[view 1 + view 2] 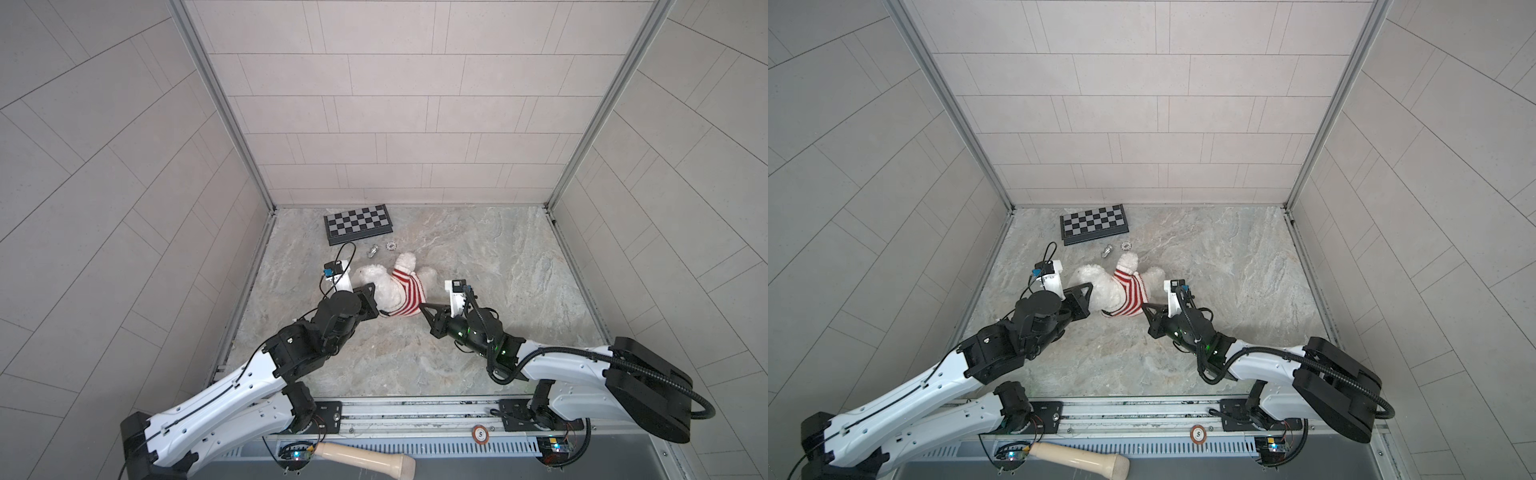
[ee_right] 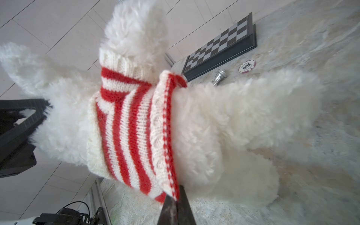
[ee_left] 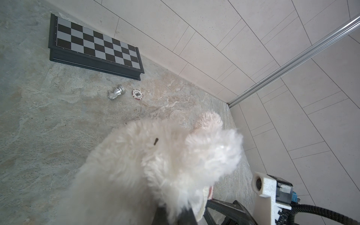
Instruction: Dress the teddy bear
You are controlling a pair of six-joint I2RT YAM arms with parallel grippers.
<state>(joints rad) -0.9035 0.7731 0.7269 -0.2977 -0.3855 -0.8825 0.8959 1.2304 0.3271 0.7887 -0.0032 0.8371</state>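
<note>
Two firm pinches: the right gripper clamps the stretchy sweater hem, the sensible hold, while the left gripper seemingly squeezes the light, floppy teddy bear.

chessboard at the back, silver chess piece on its side beside a poker chip — wooden handle out front

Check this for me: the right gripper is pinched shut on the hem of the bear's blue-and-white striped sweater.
One detail is wrong: the sweater is striped red and white, not blue and white, as the right wrist view shows. The rest holds: the right gripper is pinched shut on its hem, on the teddy bear.
</note>
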